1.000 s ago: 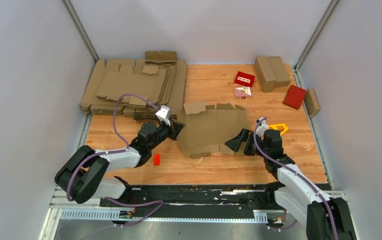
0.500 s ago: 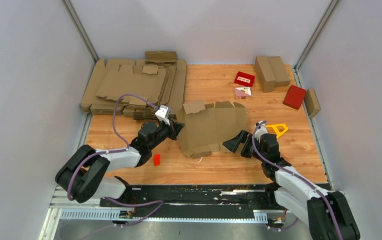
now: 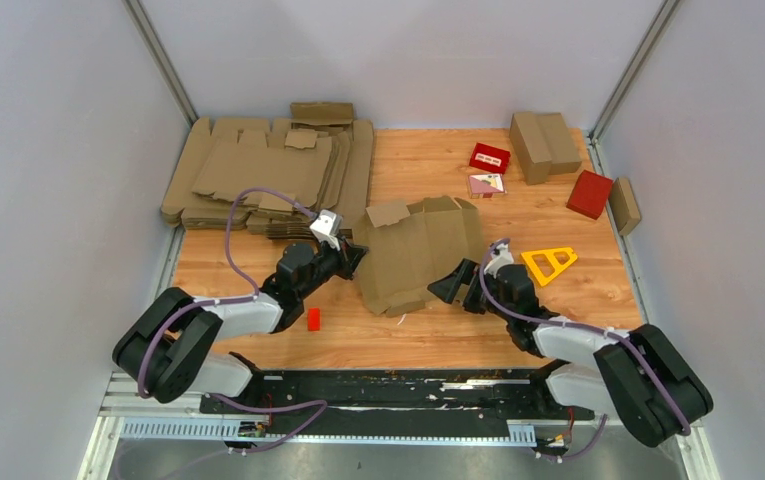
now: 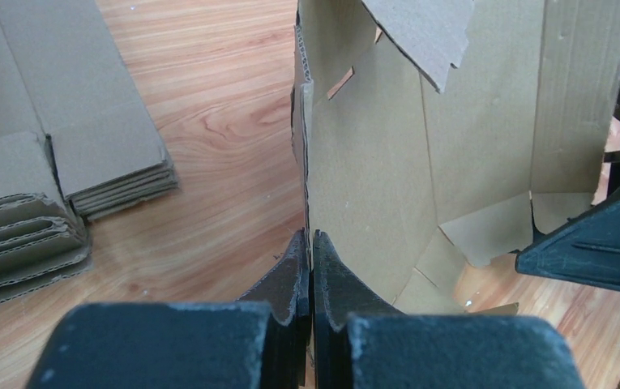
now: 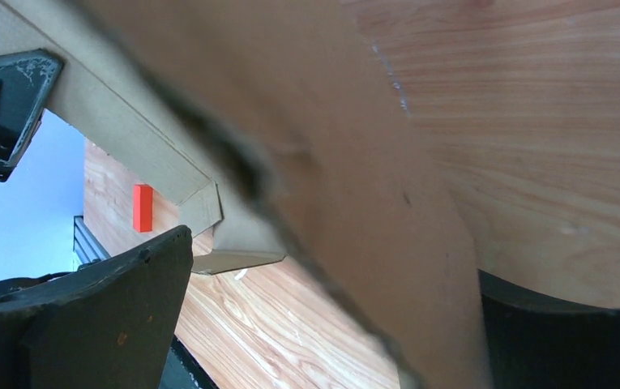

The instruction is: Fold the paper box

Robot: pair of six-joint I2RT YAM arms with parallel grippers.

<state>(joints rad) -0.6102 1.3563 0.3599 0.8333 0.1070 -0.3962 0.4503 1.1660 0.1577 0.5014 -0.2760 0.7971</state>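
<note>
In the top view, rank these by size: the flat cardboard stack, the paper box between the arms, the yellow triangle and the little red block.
1. Cardboard stack
2. Paper box
3. Yellow triangle
4. Red block, clearly smallest

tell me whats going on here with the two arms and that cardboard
Both arms are working on one paper box, a blank, in the middle of the table. The left gripper is shut on its left edge. The right gripper is open, with the right edge between its jaws. The blank is bowed up off the wood, partly folded. A stack of flat blanks lies far left; folded brown boxes sit far right.
</note>
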